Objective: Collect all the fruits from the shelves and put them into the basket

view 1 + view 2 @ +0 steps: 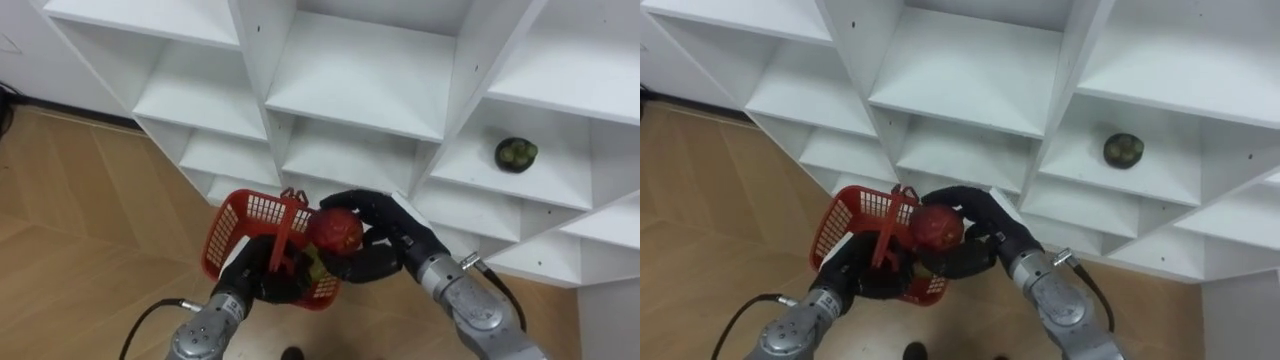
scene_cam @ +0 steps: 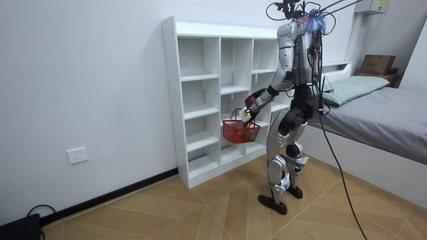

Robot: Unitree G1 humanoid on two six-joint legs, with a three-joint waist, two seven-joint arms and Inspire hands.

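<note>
My right hand (image 1: 385,240) (image 1: 980,235) is shut on a dark red fruit (image 1: 335,230) (image 1: 936,226) and holds it just above the red basket (image 1: 245,225) (image 1: 845,220). My left hand (image 1: 262,272) (image 1: 865,268) is shut on the basket's red handle, below the shelves. Something greenish lies inside the basket under the fruit. A dark round fruit with a green top sits on a shelf to the right. In the room view I stand facing the white closet (image 2: 207,100), with the basket (image 2: 241,131) held in front of me.
The white closet's shelves (image 1: 350,90) are bare apart from the green-topped fruit. Wooden floor (image 1: 80,230) lies to the left and below. In the room view a bed (image 2: 380,113) stands at the right, close behind me.
</note>
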